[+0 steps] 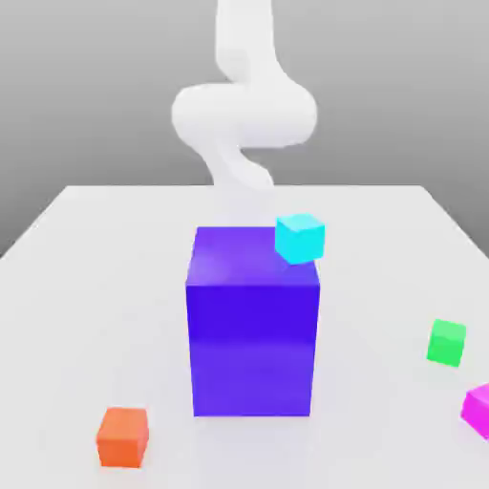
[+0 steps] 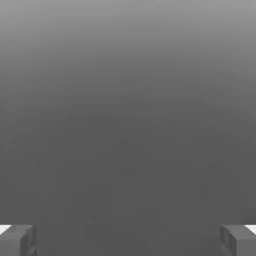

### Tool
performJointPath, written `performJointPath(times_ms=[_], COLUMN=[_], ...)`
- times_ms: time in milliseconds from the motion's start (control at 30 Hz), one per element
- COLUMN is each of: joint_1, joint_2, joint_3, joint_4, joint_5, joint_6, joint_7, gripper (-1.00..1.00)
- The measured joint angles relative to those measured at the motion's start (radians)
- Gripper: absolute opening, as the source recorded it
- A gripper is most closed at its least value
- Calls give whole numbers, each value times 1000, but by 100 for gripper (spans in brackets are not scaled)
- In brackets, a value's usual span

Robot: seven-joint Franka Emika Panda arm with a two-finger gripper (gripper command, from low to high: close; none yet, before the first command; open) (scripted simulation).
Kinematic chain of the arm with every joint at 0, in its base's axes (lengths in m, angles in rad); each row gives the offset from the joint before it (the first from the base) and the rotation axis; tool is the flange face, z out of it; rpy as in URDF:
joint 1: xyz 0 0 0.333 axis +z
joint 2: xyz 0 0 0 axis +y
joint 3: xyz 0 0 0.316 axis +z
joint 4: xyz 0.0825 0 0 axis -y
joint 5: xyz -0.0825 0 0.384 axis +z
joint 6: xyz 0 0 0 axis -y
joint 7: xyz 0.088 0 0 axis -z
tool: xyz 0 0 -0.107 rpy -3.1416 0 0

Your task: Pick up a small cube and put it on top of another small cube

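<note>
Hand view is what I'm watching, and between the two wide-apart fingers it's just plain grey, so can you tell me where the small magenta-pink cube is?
Observer: The small magenta-pink cube sits at the exterior view's right edge, partly cut off by the picture's border.
Operator: Okay, and is there another small cube near it I could stack on?
Observer: Yes, a small bright green cube stands close by on the white table, a bit farther from the camera.
Operator: Anything big I should steer around?
Observer: A tall blue-purple block stands mid-table, with the white robot arm behind it.
</note>
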Motion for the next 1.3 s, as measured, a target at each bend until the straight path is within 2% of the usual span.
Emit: performJointPath(times_ms=[333, 633, 800, 1000, 1133, 1167, 1300], joint_1=[273, 433, 505, 574, 596, 599, 599], joint_2=[353, 661, 825, 1013, 1155, 1192, 1192], joint_3=[-53, 4, 38, 67, 58, 55, 55], joint_4=[-10, -20, -28, -39, -16, -9, -9], joint_5=[119, 174, 130, -24, -66, -67, -67], joint_6=[105, 201, 262, 336, 436, 464, 463], joint_7=[-466, -843, -1000, -1116, -1122, -1122, -1122], gripper=[0, 0, 0, 0, 0, -100, -100])
